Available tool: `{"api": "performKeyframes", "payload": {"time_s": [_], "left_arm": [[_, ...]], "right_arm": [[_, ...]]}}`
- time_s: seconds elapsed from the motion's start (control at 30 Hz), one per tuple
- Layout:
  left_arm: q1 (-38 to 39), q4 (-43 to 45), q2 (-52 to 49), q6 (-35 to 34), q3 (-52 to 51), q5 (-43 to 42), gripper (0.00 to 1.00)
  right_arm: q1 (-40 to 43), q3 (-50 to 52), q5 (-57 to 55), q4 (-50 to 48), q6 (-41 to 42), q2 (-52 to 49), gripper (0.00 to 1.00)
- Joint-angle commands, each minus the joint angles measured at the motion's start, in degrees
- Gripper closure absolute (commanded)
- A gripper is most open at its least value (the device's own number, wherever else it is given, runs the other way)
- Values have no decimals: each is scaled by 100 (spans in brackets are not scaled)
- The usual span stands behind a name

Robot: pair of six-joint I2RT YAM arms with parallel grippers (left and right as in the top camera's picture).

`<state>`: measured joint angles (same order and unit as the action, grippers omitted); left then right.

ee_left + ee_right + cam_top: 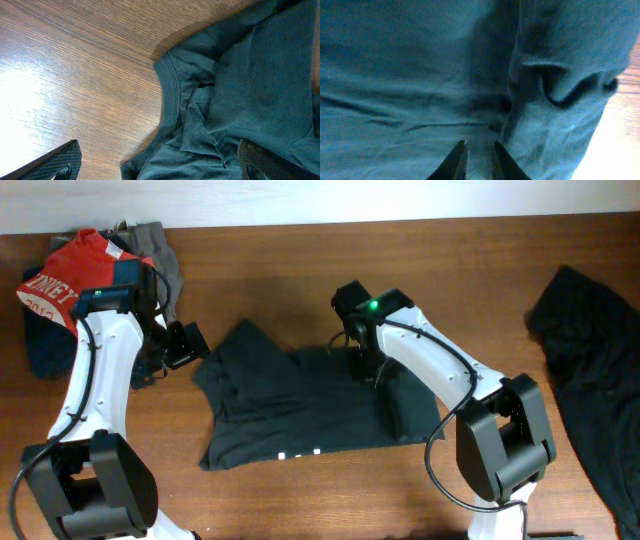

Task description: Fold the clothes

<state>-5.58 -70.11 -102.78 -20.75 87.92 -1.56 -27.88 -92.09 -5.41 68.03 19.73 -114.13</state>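
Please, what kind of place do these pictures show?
Probably a robotics lab bench set up for folding laundry: two white robot arms stand at a wooden table, a black T-shirt lies on it, and a pile of other clothes sits in a corner.

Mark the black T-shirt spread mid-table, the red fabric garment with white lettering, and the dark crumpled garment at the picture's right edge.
black T-shirt (290, 415), overhead view, middle of its body.
red garment (62, 275), overhead view, lettered front.
dark garment (590, 350), overhead view, upper part.
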Motion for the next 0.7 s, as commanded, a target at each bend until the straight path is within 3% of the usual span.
{"api": "performKeyframes", "payload": {"time_s": [0.0, 0.03, 0.07, 0.2, 0.3, 0.33, 0.37, 0.43, 0.67], "left_arm": [[-15, -26, 122, -39, 9, -44, 1], [-15, -28, 122, -37, 9, -44, 1], [-15, -20, 122, -39, 9, -44, 1], [-15, 0, 122, -39, 9, -44, 1], [-15, 4, 122, -39, 9, -46, 1], [-15, 13, 122, -39, 9, -46, 1], [-15, 24, 122, -39, 9, -46, 1], [-15, 20, 122, -39, 9, -46, 1], [-15, -48, 122, -39, 9, -46, 1]], "right_arm": [[330, -636, 227, 201, 85, 415, 50], [507, -728, 431, 264, 0, 527, 20], [767, -756, 1003, 315, -339, 662, 7], [1751, -669, 3681, 697, -2345, 728, 5], [2343, -236, 4962, 562, -3185, 682, 6], [2463, -70, 5278, 435, -3342, 656, 14], [2599, 188, 5823, 212, -3467, 605, 29], [2684, 654, 6518, -238, -3560, 496, 96], [2750, 1805, 7232, -1829, -3110, -96, 96]]}}
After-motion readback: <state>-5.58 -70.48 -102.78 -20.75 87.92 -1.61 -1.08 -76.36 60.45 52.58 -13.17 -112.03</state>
